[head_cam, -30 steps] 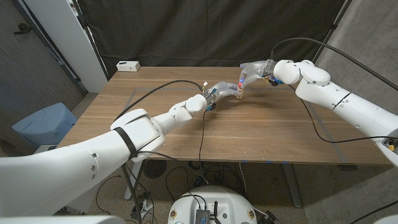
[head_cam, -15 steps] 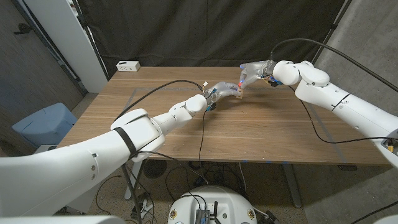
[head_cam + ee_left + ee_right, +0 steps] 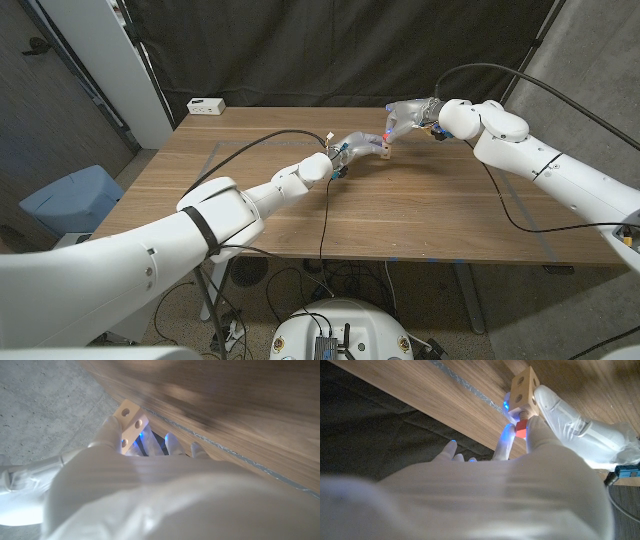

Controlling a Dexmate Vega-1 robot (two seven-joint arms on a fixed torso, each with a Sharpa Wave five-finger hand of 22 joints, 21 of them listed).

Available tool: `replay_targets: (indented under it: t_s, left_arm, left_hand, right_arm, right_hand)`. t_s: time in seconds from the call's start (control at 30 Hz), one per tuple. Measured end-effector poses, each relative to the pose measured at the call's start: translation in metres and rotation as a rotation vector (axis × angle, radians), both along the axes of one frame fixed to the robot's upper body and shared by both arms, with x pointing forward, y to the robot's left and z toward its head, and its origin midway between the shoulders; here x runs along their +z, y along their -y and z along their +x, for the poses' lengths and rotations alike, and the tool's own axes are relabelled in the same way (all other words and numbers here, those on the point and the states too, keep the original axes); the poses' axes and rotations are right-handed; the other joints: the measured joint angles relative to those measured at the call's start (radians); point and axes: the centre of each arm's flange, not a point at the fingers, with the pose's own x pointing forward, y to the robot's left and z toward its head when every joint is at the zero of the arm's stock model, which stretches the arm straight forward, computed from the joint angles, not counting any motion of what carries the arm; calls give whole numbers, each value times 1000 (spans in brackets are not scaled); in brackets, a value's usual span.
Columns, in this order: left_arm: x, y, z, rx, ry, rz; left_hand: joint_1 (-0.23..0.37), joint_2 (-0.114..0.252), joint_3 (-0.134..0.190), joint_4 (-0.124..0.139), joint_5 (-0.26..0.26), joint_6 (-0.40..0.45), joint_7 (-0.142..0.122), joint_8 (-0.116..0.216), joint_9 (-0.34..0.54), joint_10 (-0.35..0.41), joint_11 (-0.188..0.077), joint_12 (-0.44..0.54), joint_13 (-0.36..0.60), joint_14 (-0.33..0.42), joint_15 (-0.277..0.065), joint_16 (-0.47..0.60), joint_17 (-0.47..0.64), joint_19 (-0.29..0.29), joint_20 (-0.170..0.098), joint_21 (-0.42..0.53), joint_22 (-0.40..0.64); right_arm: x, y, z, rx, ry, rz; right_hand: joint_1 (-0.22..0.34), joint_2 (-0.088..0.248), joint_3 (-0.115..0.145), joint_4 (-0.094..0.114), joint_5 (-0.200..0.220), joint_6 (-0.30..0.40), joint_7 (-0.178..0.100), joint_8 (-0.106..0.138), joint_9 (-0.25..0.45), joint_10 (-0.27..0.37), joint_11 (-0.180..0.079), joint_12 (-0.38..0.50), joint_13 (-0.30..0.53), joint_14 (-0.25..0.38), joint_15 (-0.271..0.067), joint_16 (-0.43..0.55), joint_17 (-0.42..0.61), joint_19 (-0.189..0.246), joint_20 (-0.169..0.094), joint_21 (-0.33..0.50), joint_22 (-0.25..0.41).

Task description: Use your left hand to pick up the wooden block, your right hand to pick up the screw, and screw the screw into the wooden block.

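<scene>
A small pale wooden block point(image 3: 385, 151) with round holes is held above the far middle of the table by my left hand point(image 3: 358, 146). The left wrist view shows the block point(image 3: 130, 416) gripped at the fingertips of the left hand point(image 3: 140, 460). My right hand point(image 3: 405, 116) meets it from the right and pinches a red-headed screw point(image 3: 387, 137) against the block. In the right wrist view the screw point(image 3: 521, 428) sits against the block point(image 3: 524, 391), pinched by the right hand point(image 3: 520, 460), with the left hand's fingers point(image 3: 560, 407) on the block's other side.
A white box point(image 3: 206, 105) lies at the table's far left corner. A black cable point(image 3: 325, 215) trails from the left wrist across the wooden table point(image 3: 420, 215) to its near edge. A black curtain hangs behind; a blue bin point(image 3: 70, 200) stands on the floor at left.
</scene>
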Motion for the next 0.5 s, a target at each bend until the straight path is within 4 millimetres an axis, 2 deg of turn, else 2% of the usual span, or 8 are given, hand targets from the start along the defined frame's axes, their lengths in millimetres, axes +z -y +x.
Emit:
replay_targets:
  t_s: [0.23, 0.5]
  left_arm:
    - [-1, -1, -2, -7, 7, -3]
    - [-2, -1, -3, -14, 15, -4]
  left_hand:
    - [0, 0, 0, 0, 0, 0, 0, 0, 0, 0, 0, 0, 0, 0, 0, 0, 0, 0, 0, 0, 0]
    - [0, 0, 1, 1, 0, 0, 0, -1, 0, 0, 0, 0, 0, 0, 0, 0, 0, 0, 0, 0, 0]
  right_arm:
    - [0, 0, -2, -4, 9, 1]
    - [-1, -1, -4, -10, 18, -2]
  right_hand:
    - [-5, -5, 0, 0, -6, 27, -2, 17, 6, 12, -13, 0, -1, 11, 0, 0, 4, 4, -4, 0, 0]
    - [-17, -17, -3, 3, -10, 52, 2, 36, 12, 34, -13, 6, -1, 18, -7, 0, 4, 9, 2, 7, 0]
